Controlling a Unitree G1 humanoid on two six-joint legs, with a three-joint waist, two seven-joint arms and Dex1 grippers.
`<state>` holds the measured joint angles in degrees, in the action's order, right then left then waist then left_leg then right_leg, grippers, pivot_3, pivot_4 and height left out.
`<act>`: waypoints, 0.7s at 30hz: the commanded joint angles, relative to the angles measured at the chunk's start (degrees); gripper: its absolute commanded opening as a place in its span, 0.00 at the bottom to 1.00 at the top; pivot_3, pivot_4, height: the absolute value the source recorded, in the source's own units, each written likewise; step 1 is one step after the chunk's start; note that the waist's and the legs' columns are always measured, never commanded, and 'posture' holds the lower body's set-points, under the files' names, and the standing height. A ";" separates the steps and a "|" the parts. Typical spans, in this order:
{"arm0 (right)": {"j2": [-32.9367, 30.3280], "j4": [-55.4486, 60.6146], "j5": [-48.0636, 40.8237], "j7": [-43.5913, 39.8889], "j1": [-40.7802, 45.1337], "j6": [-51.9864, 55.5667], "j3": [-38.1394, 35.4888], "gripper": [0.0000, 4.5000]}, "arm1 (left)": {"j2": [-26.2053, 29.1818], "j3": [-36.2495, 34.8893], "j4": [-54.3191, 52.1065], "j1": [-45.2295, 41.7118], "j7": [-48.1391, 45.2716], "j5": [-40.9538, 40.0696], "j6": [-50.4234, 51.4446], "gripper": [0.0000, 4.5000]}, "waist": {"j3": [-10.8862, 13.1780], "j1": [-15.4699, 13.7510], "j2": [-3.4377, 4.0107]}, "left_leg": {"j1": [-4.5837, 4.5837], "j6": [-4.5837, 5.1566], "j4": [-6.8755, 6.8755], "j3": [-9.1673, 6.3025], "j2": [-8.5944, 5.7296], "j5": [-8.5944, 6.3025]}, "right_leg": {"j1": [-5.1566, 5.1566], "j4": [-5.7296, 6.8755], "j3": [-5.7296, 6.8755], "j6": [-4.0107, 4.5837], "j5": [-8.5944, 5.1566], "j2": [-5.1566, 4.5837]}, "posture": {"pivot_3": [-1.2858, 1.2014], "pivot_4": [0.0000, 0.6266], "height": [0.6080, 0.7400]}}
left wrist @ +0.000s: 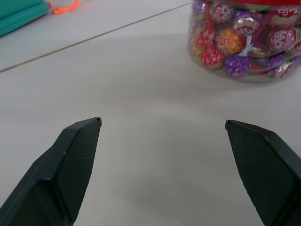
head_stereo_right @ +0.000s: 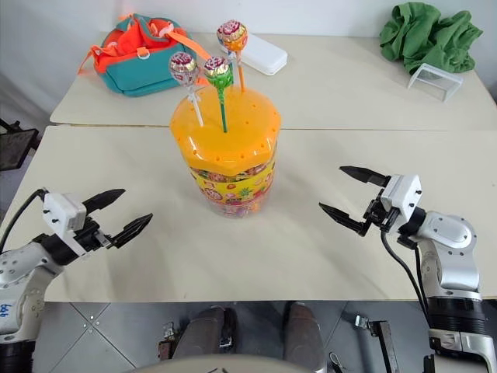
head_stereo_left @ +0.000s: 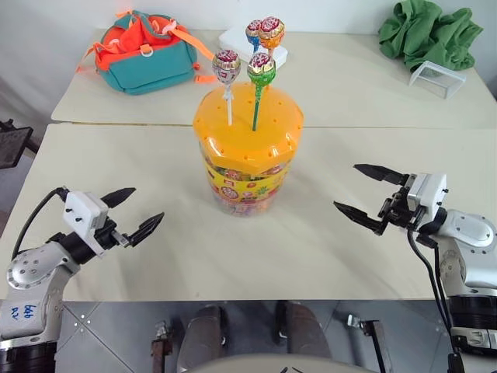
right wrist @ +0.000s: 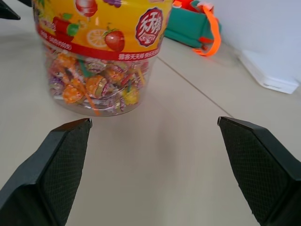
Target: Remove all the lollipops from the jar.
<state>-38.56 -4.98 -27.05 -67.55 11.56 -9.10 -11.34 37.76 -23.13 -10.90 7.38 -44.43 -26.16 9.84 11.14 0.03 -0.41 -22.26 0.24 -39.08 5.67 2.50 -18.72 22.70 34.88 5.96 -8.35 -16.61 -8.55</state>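
Standing between both end effectors: jar (head_stereo_left: 247, 151).

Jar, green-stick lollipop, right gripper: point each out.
jar (head_stereo_left: 247, 128), left eye view, on the domed orange lid.
green-stick lollipop (head_stereo_left: 262, 69), left eye view, on the wrapped candy head.
right gripper (head_stereo_left: 358, 191), left eye view, midway between its open fingertips.
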 commanded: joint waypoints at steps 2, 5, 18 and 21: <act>-2.31 3.48 -2.87 -2.20 -0.80 3.05 -1.20 1.00 | 2.79 -2.85 -2.64 0.62 -3.52 -3.85 1.99 1.00 | 0.00 -0.05 0.00 | 0.00 0.00 0.00 -0.01 0.00 0.00 | 0.00 0.01 0.00 0.00 0.00 0.00 | 0.52 0.24 1.00; 0.10 11.89 -11.60 0.59 -1.77 6.82 -4.84 1.00 | 5.16 -6.23 -4.50 -6.26 -6.42 -19.66 12.03 1.00 | 0.01 -0.22 0.00 | 0.00 0.00 -0.01 -0.02 0.03 0.00 | 0.00 0.03 0.00 0.01 0.00 0.00 | 0.52 0.24 1.00; 7.66 41.75 -24.95 19.50 -11.80 13.40 -10.66 1.00 | 6.70 10.87 3.97 -48.98 -9.77 -28.10 27.56 1.00 | -0.02 -1.47 -0.04 | 0.01 -0.10 -0.08 -0.06 -0.03 -0.03 | -0.01 0.14 0.06 0.05 0.01 0.08 | 0.52 0.24 1.00; 7.87 42.07 -24.30 20.32 -11.98 13.19 -10.53 1.00 | 4.52 14.57 5.69 -52.90 -10.84 -25.89 27.99 1.00 | -0.02 -1.23 -0.04 | 0.01 -0.10 -0.08 0.01 -0.03 -0.03 | -0.01 0.11 0.03 0.05 0.01 0.10 | 0.52 0.24 1.00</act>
<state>-30.73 35.10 -51.42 -47.89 -0.68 4.97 -20.79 42.25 -9.11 -5.55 -43.49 -54.54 -53.14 37.94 11.12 -1.20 -0.46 -22.26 0.14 -39.16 5.69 2.49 -18.74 22.71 34.98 5.99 -8.30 -16.60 -8.43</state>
